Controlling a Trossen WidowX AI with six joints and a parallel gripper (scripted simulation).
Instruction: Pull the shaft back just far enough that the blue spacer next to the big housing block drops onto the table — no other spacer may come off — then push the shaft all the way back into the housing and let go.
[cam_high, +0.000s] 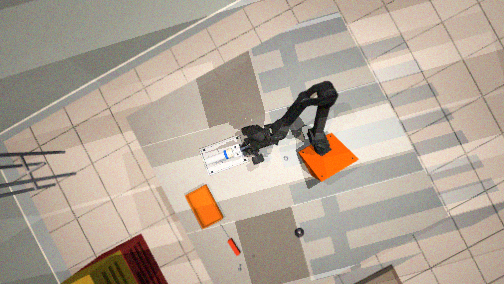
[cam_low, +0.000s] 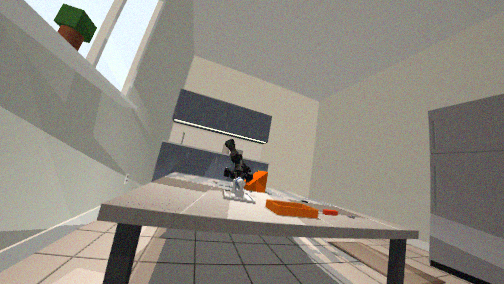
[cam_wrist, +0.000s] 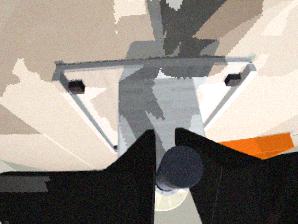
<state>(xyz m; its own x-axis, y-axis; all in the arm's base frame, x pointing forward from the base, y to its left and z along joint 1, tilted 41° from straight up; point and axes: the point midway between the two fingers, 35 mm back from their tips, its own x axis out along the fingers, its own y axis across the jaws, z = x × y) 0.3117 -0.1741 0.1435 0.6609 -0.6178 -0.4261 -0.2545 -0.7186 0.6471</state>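
Observation:
The white fixture (cam_high: 205, 168) (cam_low: 246, 200) stands on the table; its frame (cam_wrist: 100, 65) also shows in the wrist view. A blue spacer (cam_high: 226, 154) sits on the shaft line inside it; the other spacers are too small to tell apart. The grey housing block (cam_wrist: 137, 95) fills the middle of the wrist view. The shaft's dark round end (cam_wrist: 182, 167) sticks up between the black fingers. My gripper (cam_high: 244, 149) (cam_wrist: 164, 135) is shut on the shaft, at the fixture's arm-side end. In the exterior view the spacers are hidden or too small to make out.
An orange tray (cam_high: 204, 206) (cam_low: 291, 208) lies beside the fixture. A red-orange block (cam_high: 234, 247) (cam_low: 330, 212) and a dark ring (cam_high: 299, 232) lie farther off. The arm stands by an orange plate (cam_high: 342, 157).

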